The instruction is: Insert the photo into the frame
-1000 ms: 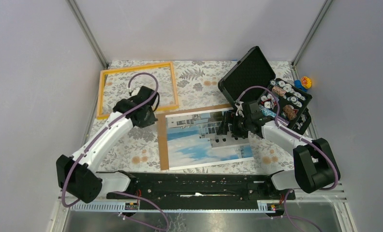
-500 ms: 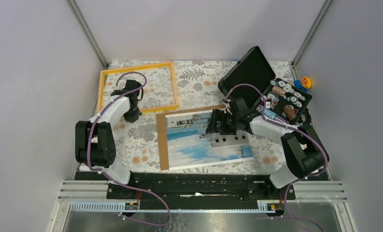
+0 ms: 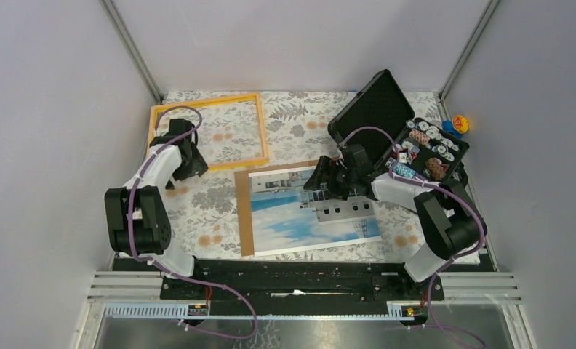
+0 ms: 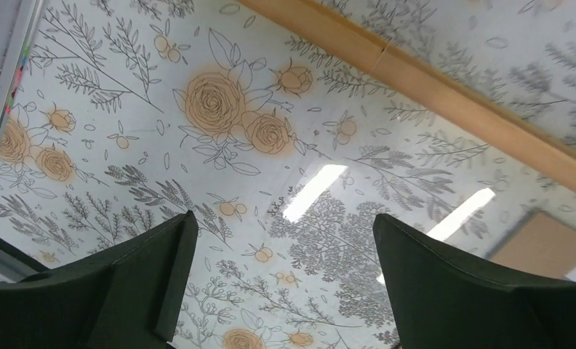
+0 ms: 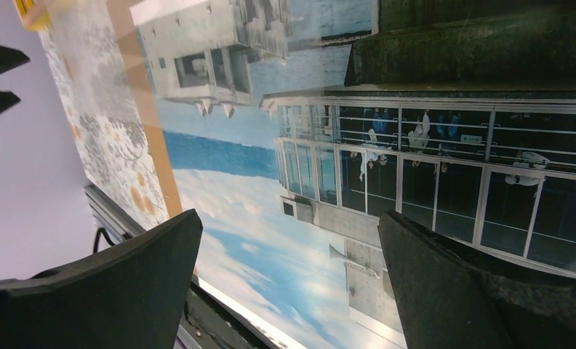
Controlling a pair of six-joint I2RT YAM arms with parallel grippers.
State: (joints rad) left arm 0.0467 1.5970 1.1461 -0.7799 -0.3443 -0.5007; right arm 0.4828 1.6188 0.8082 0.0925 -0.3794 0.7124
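The photo (image 3: 300,218) lies flat on a brown backing board (image 3: 244,218) at the table's middle, building and blue sky facing up. The thin orange-yellow frame (image 3: 205,100) lies at the back left on the floral cloth. My left gripper (image 3: 190,166) hovers open over the cloth by the frame's near left part; between its fingers I see only flowers (image 4: 281,222), with a frame rail (image 4: 430,80) beyond. My right gripper (image 3: 321,183) hangs open just above the photo's upper right area (image 5: 289,222), holding nothing; the photo (image 5: 270,269) fills that view.
An open black case (image 3: 409,138) with small items stands at the back right, a small colourful toy (image 3: 456,123) behind it. Grey walls close in on three sides. The arms' black base rail (image 3: 300,280) runs along the near edge.
My left gripper has opened and shifted left along the frame's near rail. My right gripper has slid a little left over the photo, still open.
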